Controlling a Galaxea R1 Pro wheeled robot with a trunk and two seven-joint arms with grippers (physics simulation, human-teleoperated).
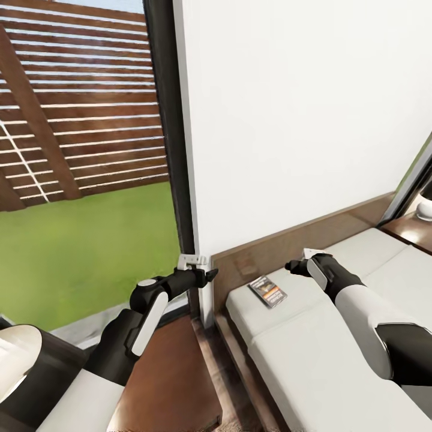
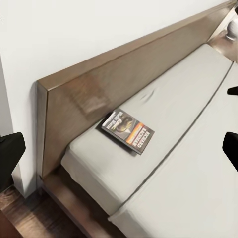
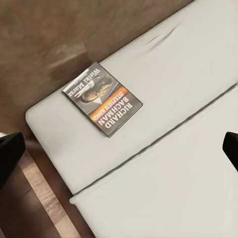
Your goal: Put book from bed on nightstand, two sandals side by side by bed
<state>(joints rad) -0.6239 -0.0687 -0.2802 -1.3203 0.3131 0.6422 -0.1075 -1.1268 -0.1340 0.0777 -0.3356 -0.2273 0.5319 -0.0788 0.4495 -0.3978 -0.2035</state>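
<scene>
The book (image 1: pixel 267 291) lies flat on the light-grey mattress (image 1: pixel 312 366) of the bed, close to the brown headboard (image 1: pixel 264 255) and the mattress corner. Its dark cover with an orange band reads clearly in the right wrist view (image 3: pixel 102 99) and shows in the left wrist view (image 2: pixel 128 130). My right gripper (image 1: pixel 293 265) hovers open just right of the book, above the mattress. My left gripper (image 1: pixel 208 276) is open left of the headboard's end, over a dark-brown nightstand (image 1: pixel 174 372). The blue sandals are out of view.
A white wall (image 1: pixel 300 120) rises behind the headboard. Left of it a dark-framed glass pane (image 1: pixel 90 180) shows a slatted fence and grass. A white rounded object (image 1: pixel 18 354) sits at the lower left. Beyond the bed's far side stands a second brown surface (image 1: pixel 414 231) with a white item.
</scene>
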